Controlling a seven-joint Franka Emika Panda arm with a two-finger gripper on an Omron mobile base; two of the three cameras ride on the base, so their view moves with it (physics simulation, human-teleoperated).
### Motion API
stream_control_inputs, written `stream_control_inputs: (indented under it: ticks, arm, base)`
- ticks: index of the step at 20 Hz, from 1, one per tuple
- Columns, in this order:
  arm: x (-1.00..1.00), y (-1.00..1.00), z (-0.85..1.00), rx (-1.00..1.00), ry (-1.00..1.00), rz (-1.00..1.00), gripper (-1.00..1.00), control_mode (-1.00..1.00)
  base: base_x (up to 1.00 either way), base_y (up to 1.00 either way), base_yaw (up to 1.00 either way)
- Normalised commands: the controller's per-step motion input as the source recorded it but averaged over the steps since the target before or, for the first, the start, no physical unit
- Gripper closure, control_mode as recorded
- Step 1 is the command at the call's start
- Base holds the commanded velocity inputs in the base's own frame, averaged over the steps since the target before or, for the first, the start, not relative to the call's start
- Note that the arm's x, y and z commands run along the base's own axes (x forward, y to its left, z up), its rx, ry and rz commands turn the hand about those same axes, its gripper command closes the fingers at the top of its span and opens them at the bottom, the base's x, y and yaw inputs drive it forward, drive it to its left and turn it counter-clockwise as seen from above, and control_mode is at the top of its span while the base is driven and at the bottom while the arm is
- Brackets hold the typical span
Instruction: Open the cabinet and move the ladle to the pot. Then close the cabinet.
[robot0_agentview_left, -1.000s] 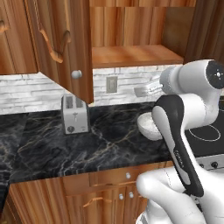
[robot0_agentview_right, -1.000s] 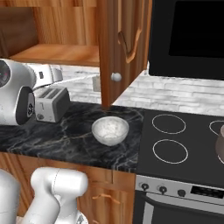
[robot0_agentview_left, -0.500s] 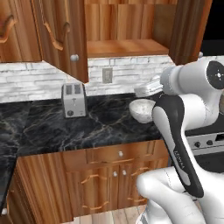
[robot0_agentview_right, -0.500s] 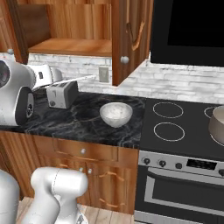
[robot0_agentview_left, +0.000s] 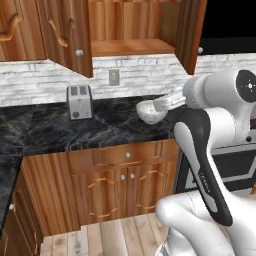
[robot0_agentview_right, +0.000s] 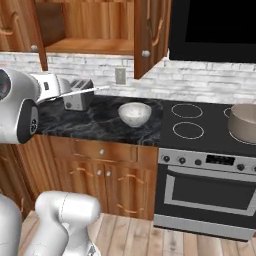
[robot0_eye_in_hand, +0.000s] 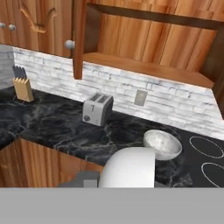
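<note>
The cabinet (robot0_agentview_left: 131, 46) on the wall stands with both doors swung open and its shelf bare; the same cabinet (robot0_agentview_right: 95, 46) hangs above the counter in the right base view. My gripper (robot0_agentview_right: 71, 90) is held out over the counter in front of the toaster, shut on the ladle (robot0_agentview_right: 100, 88), whose thin pale handle sticks out toward the stove. From the left base view my gripper (robot0_agentview_left: 160, 104) hovers right by the white bowl. The pot (robot0_agentview_right: 244, 122) sits on the stove at the far right, well away from the gripper.
A white speckled bowl (robot0_agentview_right: 134, 113) and a toaster (robot0_agentview_left: 79, 100) stand on the black marble counter (robot0_agentview_left: 45, 132). A knife block (robot0_eye_in_hand: 22, 87) is far along it. The open right door (robot0_agentview_right: 147, 35) juts out above the bowl. The stovetop (robot0_agentview_right: 187, 120) adjoins the counter.
The base has driven back from the counter and toward the stove, so both base views shifted; more of the pot came into the right base view. The gripper keeps its hold on the ladle.
</note>
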Motion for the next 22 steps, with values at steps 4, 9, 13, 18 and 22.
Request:
stream_control_inputs:
  ticks: [4,9,13,18,22]
  arm:
    - [0.00,0.00,0.00,0.00,0.00,0.00,1.00,1.00]
    - [0.00,0.00,0.00,0.00,0.00,0.00,1.00,1.00]
    - [0.00,0.00,0.00,0.00,0.00,0.00,1.00,1.00]
    - [0.00,0.00,0.00,0.00,0.00,0.00,1.00,1.00]
    - [0.00,0.00,0.00,0.00,0.00,0.00,1.00,1.00]
  base:
    - [-0.49,-0.13,-0.17]
    - [-0.44,-0.50,-0.24]
    - [-0.01,-0.70,-0.20]
    - [0.09,-0.67,-0.17]
    - [0.24,-0.52,-0.13]
